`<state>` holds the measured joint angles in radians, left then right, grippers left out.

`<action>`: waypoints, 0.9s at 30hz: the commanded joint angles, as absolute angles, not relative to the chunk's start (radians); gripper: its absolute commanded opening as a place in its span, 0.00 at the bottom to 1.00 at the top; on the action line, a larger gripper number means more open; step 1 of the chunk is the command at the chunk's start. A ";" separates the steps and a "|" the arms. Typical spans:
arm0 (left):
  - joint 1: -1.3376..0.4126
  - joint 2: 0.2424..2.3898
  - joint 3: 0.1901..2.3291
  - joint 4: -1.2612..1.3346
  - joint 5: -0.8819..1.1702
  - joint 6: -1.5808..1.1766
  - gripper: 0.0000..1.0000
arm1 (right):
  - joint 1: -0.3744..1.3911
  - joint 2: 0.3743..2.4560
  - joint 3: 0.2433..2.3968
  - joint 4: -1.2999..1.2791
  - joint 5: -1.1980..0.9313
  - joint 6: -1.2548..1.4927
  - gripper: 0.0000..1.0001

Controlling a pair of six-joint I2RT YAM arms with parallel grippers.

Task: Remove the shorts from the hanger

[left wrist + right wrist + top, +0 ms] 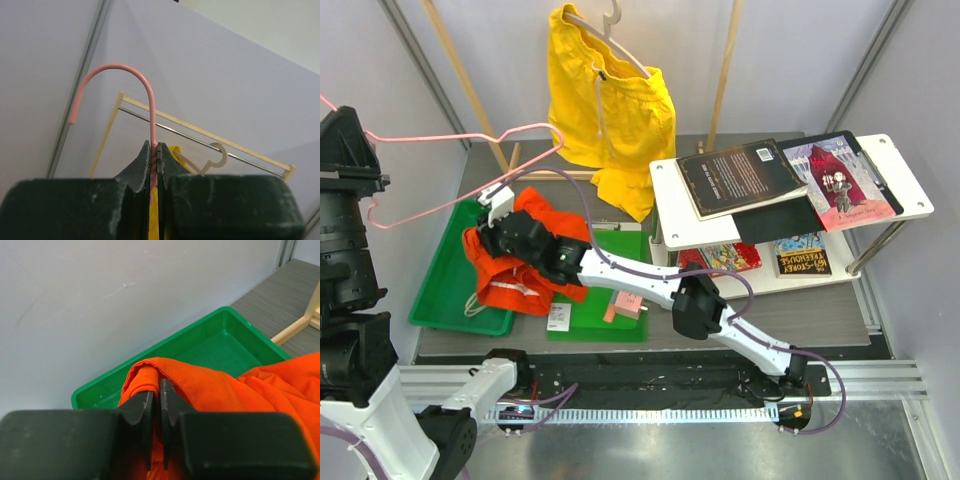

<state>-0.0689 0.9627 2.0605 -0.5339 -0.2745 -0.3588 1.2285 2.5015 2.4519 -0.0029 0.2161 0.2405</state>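
The orange-red shorts lie bunched over the green tray. My right gripper is shut on a fold of them; the right wrist view shows the cloth pinched between the jaws of that gripper. They are off the pink wire hanger, which hangs bare in the air at the left. My left gripper is shut on the hanger's neck, just below its hook. The yellow shorts hang on a cream hanger on the rail at the back.
A wooden rack stands at the back. A white two-level shelf with books is at the right. A green mat with a pink box and a tag lies beside the tray. My left arm fills the left edge.
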 commanded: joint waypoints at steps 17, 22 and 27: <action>-0.064 1.086 2.129 -0.672 -0.342 -0.381 0.00 | 1.216 2.199 2.312 -0.233 0.331 0.291 0.94; -0.064 1.135 2.143 -0.716 -0.353 -0.377 0.00 | 1.209 2.099 2.223 -0.284 0.362 0.264 0.97; -0.063 1.173 2.120 -0.738 -0.350 -0.356 0.00 | 1.207 1.996 2.098 -0.347 0.374 0.245 0.97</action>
<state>-0.0685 1.1419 2.1220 -0.7071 -0.3408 -0.3843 1.2121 2.1056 2.2002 -0.2867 0.3397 0.2760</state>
